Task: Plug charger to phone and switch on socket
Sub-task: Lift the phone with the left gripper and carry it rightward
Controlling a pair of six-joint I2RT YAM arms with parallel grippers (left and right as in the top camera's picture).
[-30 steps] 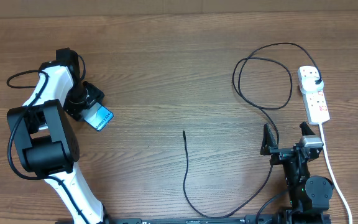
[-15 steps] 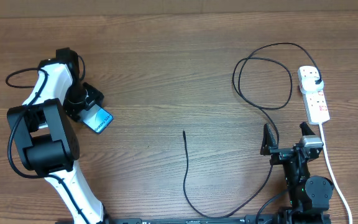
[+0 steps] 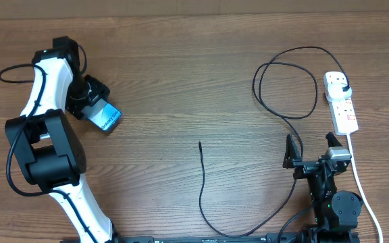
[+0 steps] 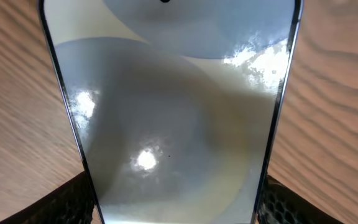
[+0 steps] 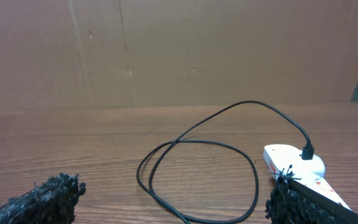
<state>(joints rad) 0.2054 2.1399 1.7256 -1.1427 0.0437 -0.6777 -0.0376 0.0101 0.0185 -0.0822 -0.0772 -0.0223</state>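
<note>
The phone point(image 3: 106, 117), with its blue screen, sits at the table's left between the fingers of my left gripper point(image 3: 94, 106), which is shut on its two long edges. In the left wrist view the phone point(image 4: 173, 112) fills the frame, with a black finger point(image 4: 67, 202) pressed against each side. The charger point(image 3: 202, 177) is a thin black cable whose free tip lies mid-table. It loops rightward to a black plug point(image 3: 344, 90) seated in the white socket point(image 3: 345, 113). My right gripper point(image 3: 309, 150) stands open near the front right, holding nothing. Ahead of it lie the cable loop point(image 5: 176, 142) and the socket point(image 5: 289, 159).
A thick white cord point(image 3: 360, 185) runs from the socket toward the front edge, just right of my right arm. The wooden table point(image 3: 181, 74) ends at a brown wall point(image 5: 179, 50) behind.
My left gripper has carried the phone a little toward the back and left, and the arm has swung the same way. The right arm, cable and socket have not moved.
</note>
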